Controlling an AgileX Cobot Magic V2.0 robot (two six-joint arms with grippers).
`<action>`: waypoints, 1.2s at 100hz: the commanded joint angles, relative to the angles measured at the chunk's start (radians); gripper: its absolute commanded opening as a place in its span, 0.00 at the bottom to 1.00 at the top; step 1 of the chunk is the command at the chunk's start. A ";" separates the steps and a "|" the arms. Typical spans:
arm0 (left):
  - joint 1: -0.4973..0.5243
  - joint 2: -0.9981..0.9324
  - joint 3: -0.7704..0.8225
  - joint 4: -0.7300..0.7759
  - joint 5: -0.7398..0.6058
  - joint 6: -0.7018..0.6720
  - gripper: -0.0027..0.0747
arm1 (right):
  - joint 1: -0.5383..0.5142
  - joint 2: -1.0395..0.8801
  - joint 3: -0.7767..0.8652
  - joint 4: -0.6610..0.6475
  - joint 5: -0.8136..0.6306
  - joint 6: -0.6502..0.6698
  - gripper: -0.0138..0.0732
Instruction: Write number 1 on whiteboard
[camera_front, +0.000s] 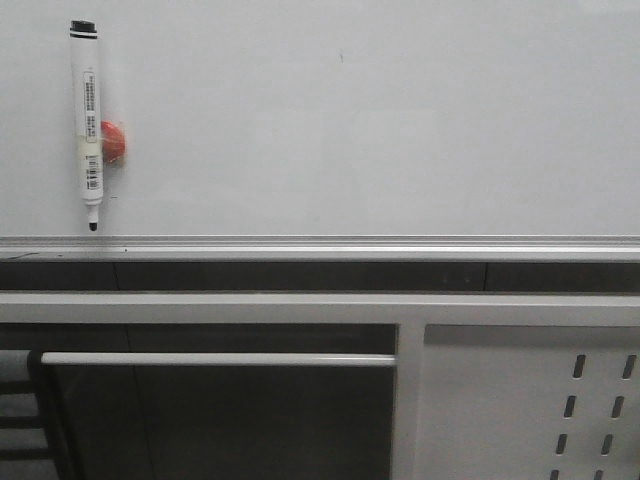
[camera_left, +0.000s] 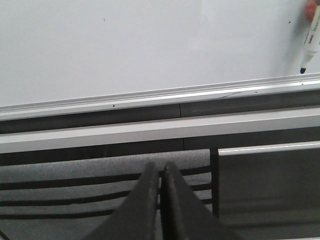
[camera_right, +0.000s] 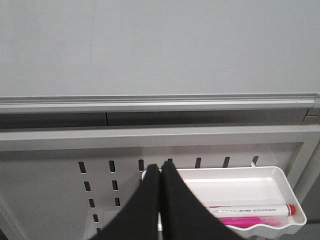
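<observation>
Whiteboard (camera_front: 400, 120): upright ahead of both arms, filling the upper part of the front view; the silver rail (camera_front: 400, 246) runs along its lower edge.
Number 1: no stroke is visible on the board; only a faint speck (camera_front: 340, 56) shows near the top. Writing is judged not yet begun.
Marker (camera_front: 88, 125): hangs on the board at its far left, held by a red clip (camera_front: 114, 141). Long axis nearly vertical, black cap up, dark tip down, just above the rail.
Left gripper (camera_left: 161, 172): fingers together, nothing between them; low, below the rail.
Right gripper (camera_right: 160, 175): fingers together, nothing between them; over a white tray (camera_right: 280, 182) holding spare pens (camera_right: 250, 211), in front of the perforated panel (camera_right: 60, 175).
Governing relation: the marker lies above and to one side of the left gripper, at the edge of the left wrist view. The left arm is judged the nearer.
Next move requirement: jaws must part, then close across the vertical barrel.
</observation>
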 joint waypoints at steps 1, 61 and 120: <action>0.000 -0.024 0.023 -0.016 -0.051 -0.003 0.01 | -0.004 -0.021 0.028 -0.021 -0.020 -0.008 0.07; 0.000 -0.024 0.023 -0.016 -0.051 -0.003 0.01 | -0.004 -0.021 0.028 -0.021 -0.020 -0.008 0.07; 0.000 -0.024 0.023 0.140 -0.116 -0.003 0.01 | -0.004 -0.021 0.028 -0.021 -0.044 -0.008 0.07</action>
